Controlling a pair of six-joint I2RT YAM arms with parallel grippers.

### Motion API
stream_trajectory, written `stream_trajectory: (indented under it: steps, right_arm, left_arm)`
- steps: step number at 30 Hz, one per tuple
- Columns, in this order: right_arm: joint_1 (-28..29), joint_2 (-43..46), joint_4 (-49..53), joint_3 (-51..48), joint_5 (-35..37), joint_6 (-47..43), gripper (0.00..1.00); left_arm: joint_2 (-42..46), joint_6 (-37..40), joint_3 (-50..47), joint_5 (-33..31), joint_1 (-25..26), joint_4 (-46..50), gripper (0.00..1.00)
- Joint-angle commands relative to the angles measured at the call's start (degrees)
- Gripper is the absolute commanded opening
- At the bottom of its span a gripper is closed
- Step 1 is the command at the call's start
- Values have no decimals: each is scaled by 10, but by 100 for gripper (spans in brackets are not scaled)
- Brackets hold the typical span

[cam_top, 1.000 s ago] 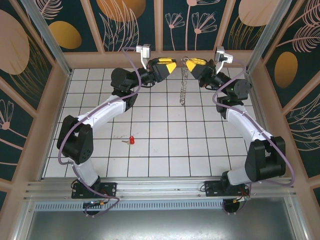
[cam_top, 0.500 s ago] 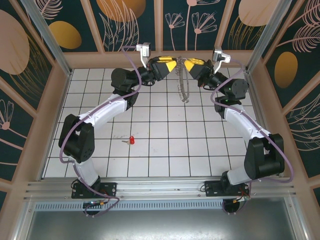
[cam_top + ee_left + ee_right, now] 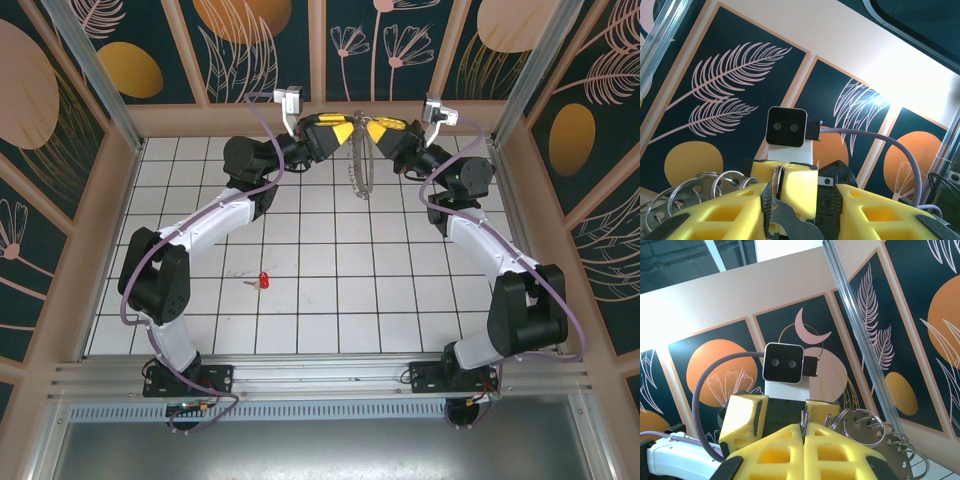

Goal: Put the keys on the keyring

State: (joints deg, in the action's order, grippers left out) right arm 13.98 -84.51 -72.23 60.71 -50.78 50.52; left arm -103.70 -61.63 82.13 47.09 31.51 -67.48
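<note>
- Both arms reach to the far middle of the table (image 3: 400, 290). The left gripper (image 3: 345, 131) and right gripper (image 3: 374, 130) meet tip to tip, raised above the tiles near the far wall.
- The floppy keyring (image 3: 356, 168) hangs between the two tips as a narrow strip draping toward the near side, edged with small silvery loops. Can't tell from above whether its lower end touches the tiles.
- Right gripper: jaws pressed together. In the right wrist view, a thin metal loop of the keyring is pinched at the seam between its yellow fingers (image 3: 765, 455), and more loops fan out just right of the pinch.
- Left gripper: jaws part-spread, with a clear gap between its own fingers (image 3: 720, 217). The right gripper's closed tip sits beyond that gap, with one loop standing upright just beside the left-hand pad. Can't tell whether either pad touches the keyring.
- In the left wrist view, a row of loops fans out on the left, above the left-hand finger.
- Each wrist view looks straight at the other arm's camera housing (image 3: 786, 127), so the grippers face each other roughly in line.
- The red-headed key (image 3: 264, 279) lies flat on the tiles, left of centre toward the near side, with its short silver blade pointing left. It is well apart from both grippers and the keyring, and nothing touches it.
</note>
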Motion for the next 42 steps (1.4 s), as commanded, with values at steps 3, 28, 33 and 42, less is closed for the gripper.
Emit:
stream_trajectory:
  steps: [3,28,33,42]
  right_arm:
    - [4,0,-40,20,11,5,0]
    - [5,4,-39,15,10,4,0]
    - [5,6,-37,14,10,3,0]
    - [5,9,-37,11,10,3,0]
  left_arm:
    - [13,10,-1,1,6,-13,39]
    - [-15,6,24,2,15,-10,37]
    - [-19,6,27,2,15,-10,37]
    - [-17,7,21,0,16,-11,37]
